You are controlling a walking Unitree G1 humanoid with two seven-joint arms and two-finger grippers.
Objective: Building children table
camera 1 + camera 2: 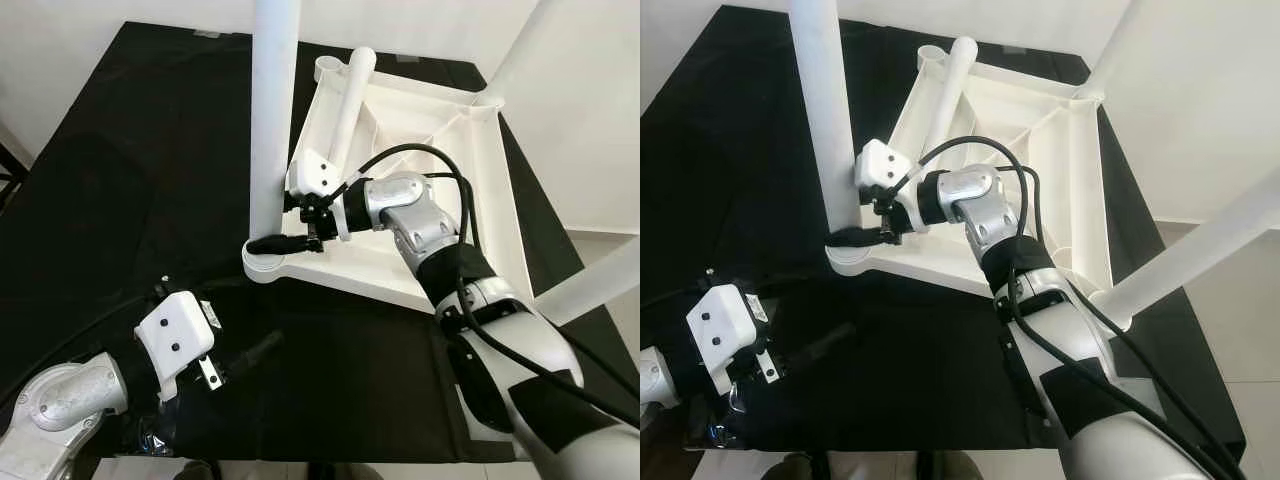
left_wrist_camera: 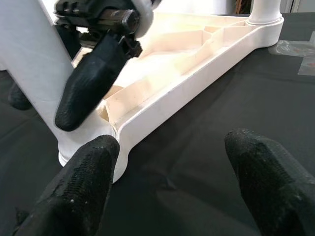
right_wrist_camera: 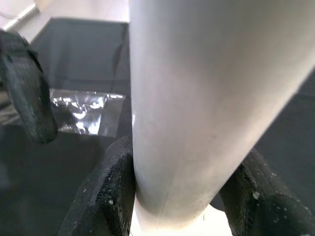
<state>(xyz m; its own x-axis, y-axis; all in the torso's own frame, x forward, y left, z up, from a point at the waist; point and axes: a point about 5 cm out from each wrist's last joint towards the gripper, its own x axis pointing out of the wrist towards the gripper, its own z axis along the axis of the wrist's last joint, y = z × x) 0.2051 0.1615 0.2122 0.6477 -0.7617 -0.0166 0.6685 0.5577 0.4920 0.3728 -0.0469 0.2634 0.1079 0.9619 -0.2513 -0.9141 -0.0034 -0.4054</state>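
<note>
The leg [image 1: 272, 130] is clamped by the right gripper [image 1: 290, 238] for seating in the tabletop [image 1: 480, 190] socket (left gripper [image 2: 172, 191] spread, unladen).

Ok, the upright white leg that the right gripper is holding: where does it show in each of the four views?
Left eye view: upright white leg left of centre, rising from the tabletop's near corner, right gripper clamped at its base.
Right eye view: same leg, upper left.
Left wrist view: leg at the left edge.
Right wrist view: leg between the jaws.
Shared landmark: the rounded corner socket at its foot.
</note>
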